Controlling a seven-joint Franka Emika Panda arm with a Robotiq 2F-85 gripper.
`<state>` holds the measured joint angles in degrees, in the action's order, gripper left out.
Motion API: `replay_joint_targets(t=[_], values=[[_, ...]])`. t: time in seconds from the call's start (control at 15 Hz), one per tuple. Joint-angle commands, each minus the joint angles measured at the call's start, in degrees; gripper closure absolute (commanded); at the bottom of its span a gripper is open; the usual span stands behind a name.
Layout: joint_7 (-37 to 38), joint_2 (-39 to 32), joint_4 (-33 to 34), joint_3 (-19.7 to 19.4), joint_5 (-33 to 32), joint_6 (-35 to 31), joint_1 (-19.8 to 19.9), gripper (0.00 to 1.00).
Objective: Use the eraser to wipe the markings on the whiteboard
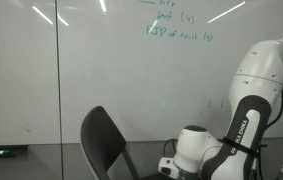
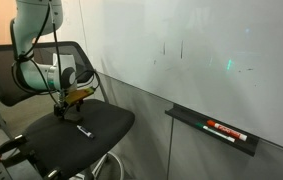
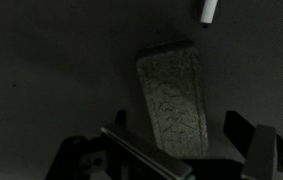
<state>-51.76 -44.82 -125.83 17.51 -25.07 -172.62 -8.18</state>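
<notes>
The eraser (image 3: 173,95), a tan rectangular block, lies on the dark chair seat in the wrist view. It also shows as a dark block (image 2: 78,92) in an exterior view. My gripper (image 3: 186,145) is open just above it, with a finger on each side and a gap to the right finger. In the exterior views the gripper (image 2: 67,98) (image 1: 171,160) hangs low over the chair. The whiteboard (image 1: 101,60) (image 2: 211,50) fills the wall, with green handwriting (image 1: 176,28) near its top.
A black office chair (image 2: 91,125) (image 1: 101,140) stands before the board. A marker (image 2: 83,130) lies on its seat, and a white marker tip (image 3: 209,10) shows in the wrist view. A tray (image 2: 196,122) on the board holds red and green markers (image 2: 224,130).
</notes>
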Motion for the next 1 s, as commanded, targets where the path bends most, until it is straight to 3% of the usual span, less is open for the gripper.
replay_joint_targets(t=[0.0,0.07,0.13,0.67,0.8,0.87,0.93], values=[[-0.2,-0.1,0.0,-1.0,-1.2,-2.5,-1.0,0.09],[0.1,-0.1,-0.1,-1.3,-1.2,-3.0,-1.3,0.28],[0.2,-0.1,-0.1,-1.4,-1.2,-3.2,-1.4,0.30],[1.9,0.6,-1.5,-3.5,-1.1,-5.2,-2.9,0.91],[2.4,1.1,-2.1,-3.6,-1.0,-5.1,-3.0,0.93],[2.8,1.3,-2.2,-3.8,-0.9,-5.2,-3.2,0.70],[3.0,1.4,-2.3,-3.6,-0.9,-4.9,-3.0,0.65]])
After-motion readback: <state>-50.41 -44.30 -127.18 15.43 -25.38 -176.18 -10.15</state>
